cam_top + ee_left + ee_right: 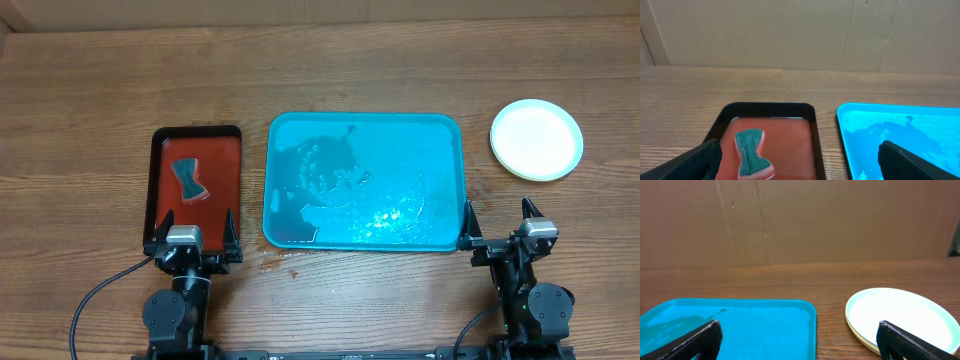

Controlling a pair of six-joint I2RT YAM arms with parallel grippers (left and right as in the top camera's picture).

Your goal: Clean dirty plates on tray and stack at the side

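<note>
The large turquoise-blue rectangular plastic tray (420,150) is lying mid-table, its floor glistening with a film of water and scattered droplets. The small round plastic plates (536,139) are sitting stacked on the wooden table (100,70) just right of the tray's far corner, apart from it. The top one is showing a plain pale white face, with a yellow-green rim peeking out beneath. The left hand (194,214) is hovering with fingers spread wide over the smaller red tray with black rim (196,130), which is carrying a green-topped sponge (188,178). The right hand (497,205) is gaping equally wide – gripping nothing.
</note>
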